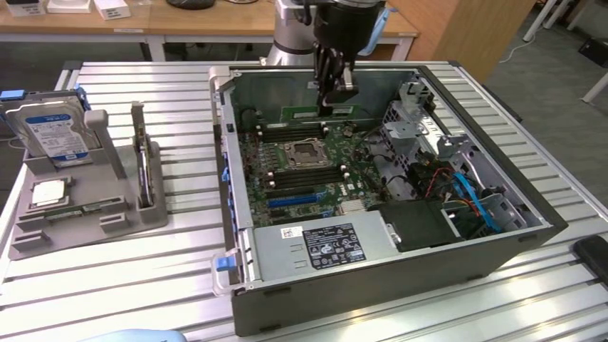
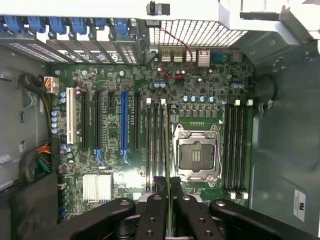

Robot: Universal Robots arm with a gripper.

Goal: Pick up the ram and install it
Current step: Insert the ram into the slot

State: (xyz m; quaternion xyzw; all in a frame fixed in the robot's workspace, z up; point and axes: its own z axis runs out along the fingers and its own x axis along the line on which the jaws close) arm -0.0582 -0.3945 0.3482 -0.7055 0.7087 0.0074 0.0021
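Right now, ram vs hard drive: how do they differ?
Look: the ram is a thin green stick; the hard drive is a silver box with a blue label. Place: the tool grips the ram inside the case, over the motherboard; the hard drive sits in the grey stand outside it, at the exterior view's left. Shared: both stand on edge.

- The computer case (image 1: 380, 292) lies on the table (image 1: 142, 285).
- Inside the case: processor socket (image 1: 304, 151) centre, power supply (image 1: 323, 246) nearest.
- Over its far end: the gripper (image 1: 334, 104), clamping the ram (image 1: 304, 112).
- Beside the case, exterior view's left: a stand (image 1: 85, 228) bearing the hard drive (image 1: 55, 132).
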